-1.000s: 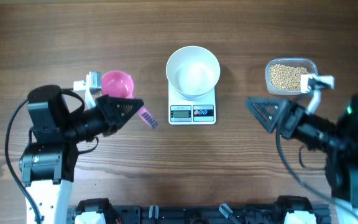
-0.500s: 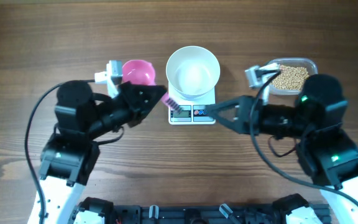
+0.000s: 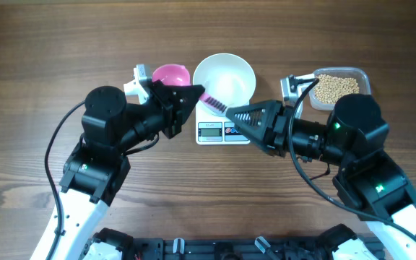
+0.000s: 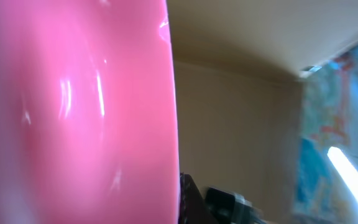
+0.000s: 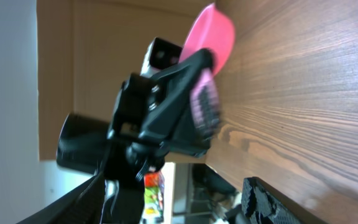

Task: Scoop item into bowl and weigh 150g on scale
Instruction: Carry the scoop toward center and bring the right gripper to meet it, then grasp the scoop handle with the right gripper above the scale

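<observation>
Moved since a second ago: left pincer point(image 3: 198, 94), brought from the left side of the surface point(image 3: 49, 43) up to the bowl's edge; right pincer point(image 3: 231, 113), swung away from the tub point(image 3: 365, 74) and in over the scale point(image 3: 223, 131).
Left pincer: clenched on the ridged handle of the pink scoop point(image 3: 170, 74), cup end trailing behind, handle end poking past the tips over the rim of the bowl point(image 3: 226, 85).
Right pincer: released, fingers point(image 5: 267, 200) apart with nothing between; tips just short of the handle end, contact not clear.
Scoop: lifted off the surface, tilted, no beans seen in it from overhead.
Beans point(image 3: 336, 87): all in the tub at the right, well apart from the scoop.
Bowl: white, empty, seated on the scale.
Scale: display too small to read.
Meaning for the task: probably a handover of the scoop from left to right, sensible with the tub on the right side; no scooping begun, nothing weighed.
Next need: a square right-hand grip on the handle before any letting go on the left; otherwise a dropped scoop.
</observation>
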